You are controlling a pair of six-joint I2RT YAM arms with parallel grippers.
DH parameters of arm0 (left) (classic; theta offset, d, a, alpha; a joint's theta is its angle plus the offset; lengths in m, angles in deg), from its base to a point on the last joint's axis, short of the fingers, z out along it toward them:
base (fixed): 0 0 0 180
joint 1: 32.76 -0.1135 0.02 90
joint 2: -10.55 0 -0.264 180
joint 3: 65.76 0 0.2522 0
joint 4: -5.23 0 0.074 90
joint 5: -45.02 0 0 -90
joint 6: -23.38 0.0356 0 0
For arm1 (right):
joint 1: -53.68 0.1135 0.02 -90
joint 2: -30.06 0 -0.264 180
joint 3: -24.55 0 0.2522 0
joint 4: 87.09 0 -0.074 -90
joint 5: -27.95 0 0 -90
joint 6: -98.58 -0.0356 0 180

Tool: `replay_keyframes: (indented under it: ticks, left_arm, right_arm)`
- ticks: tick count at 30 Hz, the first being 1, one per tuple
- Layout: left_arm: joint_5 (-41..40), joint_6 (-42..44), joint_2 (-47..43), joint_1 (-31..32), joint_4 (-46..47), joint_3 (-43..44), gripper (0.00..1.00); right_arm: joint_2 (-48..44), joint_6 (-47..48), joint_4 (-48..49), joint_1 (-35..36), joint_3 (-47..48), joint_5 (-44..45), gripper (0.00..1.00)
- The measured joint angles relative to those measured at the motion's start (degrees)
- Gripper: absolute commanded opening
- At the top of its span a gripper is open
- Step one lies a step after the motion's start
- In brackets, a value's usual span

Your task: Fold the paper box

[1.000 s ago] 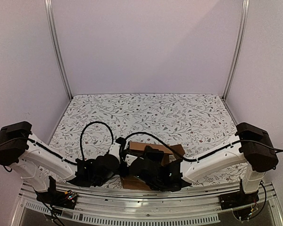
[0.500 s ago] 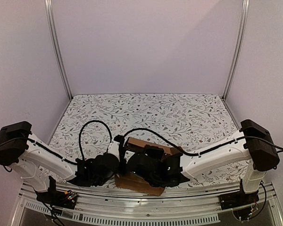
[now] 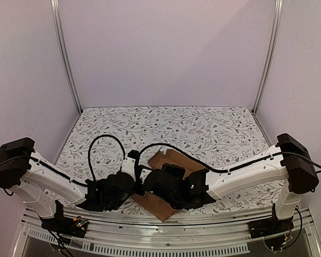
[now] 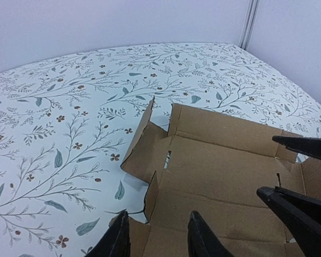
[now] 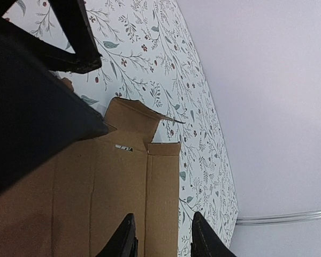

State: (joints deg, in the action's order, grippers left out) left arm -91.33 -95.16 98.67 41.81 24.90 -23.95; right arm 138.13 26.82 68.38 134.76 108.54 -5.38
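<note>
White-shelled arms (image 3: 48,179) with black joints (image 3: 10,163) (black cables (image 3: 104,136) looping along).

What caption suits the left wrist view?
Left hand held open over the unfolded paper box on the floral table.

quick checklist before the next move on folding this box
1. paper box seen in both wrist views: ok
2. left pincer open, at the box's near edge: ok
3. right pincer open, cardboard beneath it: ok
4. fingertips touching the cardboard: cannot tell
5. box folded: not ok, it lies mostly flat and only some flaps are raised
</note>
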Motion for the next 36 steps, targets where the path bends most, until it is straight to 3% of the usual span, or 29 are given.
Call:
replay_keyframes:
  ticks: [8, 13, 16, 19, 28, 36]
  left_arm:
    - [-0.2, 1.9, -2.8, 0.0, -2.9, 0.0, 0.47]
    - [0.5, 2.5, -8.5, -0.4, -8.2, 0.0, 0.55]
    - [1.3, 2.5, -12.0, -1.2, -11.8, 0.0, 0.6]
    - [3.3, 2.4, -15.9, -3.2, -15.6, -0.2, 0.63]
    - [10.0, 2.1, -25.4, -9.2, -25.5, -0.3, 0.68]
    - [15.8, 1.7, -30.9, -12.0, -31.1, -0.5, 0.7]
  right_arm:
    - [-3.2, -0.3, -2.4, -0.9, 0.2, -2.6, 0.45]
    - [-9.5, -2.0, -4.3, -3.4, 0.7, -4.4, 0.65]
    - [-13.0, -5.6, -7.5, -7.0, 0.9, -8.5, 0.69]
    - [-16.0, -10.8, -12.6, -14.3, 1.9, -18.3, 0.76]
    - [-17.7, -18.9, -23.7, -33.9, 3.1, -48.2, 0.74]
    - [-12.2, -21.0, -27.9, -43.7, 4.8, -69.2, 0.69]
